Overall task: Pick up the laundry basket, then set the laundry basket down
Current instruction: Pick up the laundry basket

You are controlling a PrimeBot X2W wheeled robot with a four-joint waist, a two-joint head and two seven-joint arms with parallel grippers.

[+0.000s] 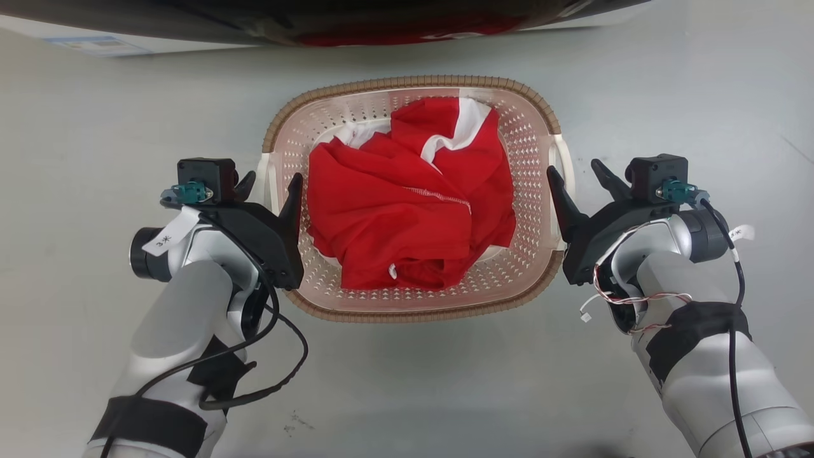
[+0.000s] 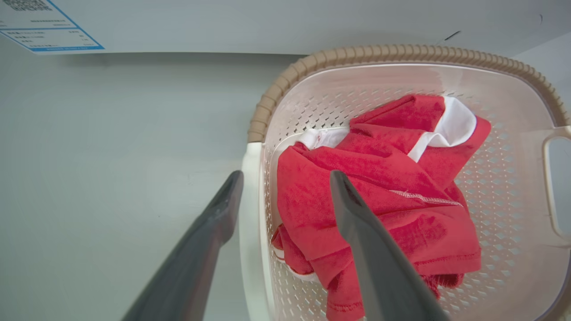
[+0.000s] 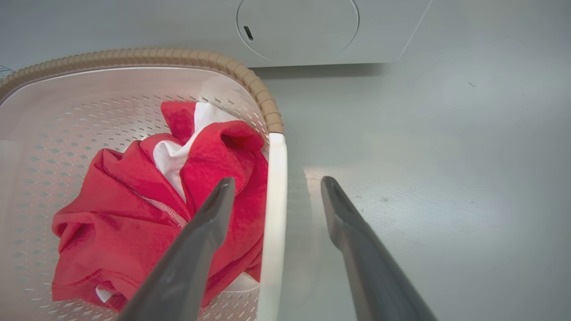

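Straddling the white handles (image 1: 266,166) of the laundry basket (image 1: 413,83), left claw (image 1: 272,178) and right claw (image 1: 574,166) gape open, apparently touching nothing.

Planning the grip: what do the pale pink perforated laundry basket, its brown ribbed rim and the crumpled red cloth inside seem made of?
Laundry basket: moulded plastic, slightly glossy, with regular holes. Brown rim: likely plastic too, matte, ribbed to mimic weave. Red cloth: soft fabric, seemingly knit; it shows folds and stitched hems.
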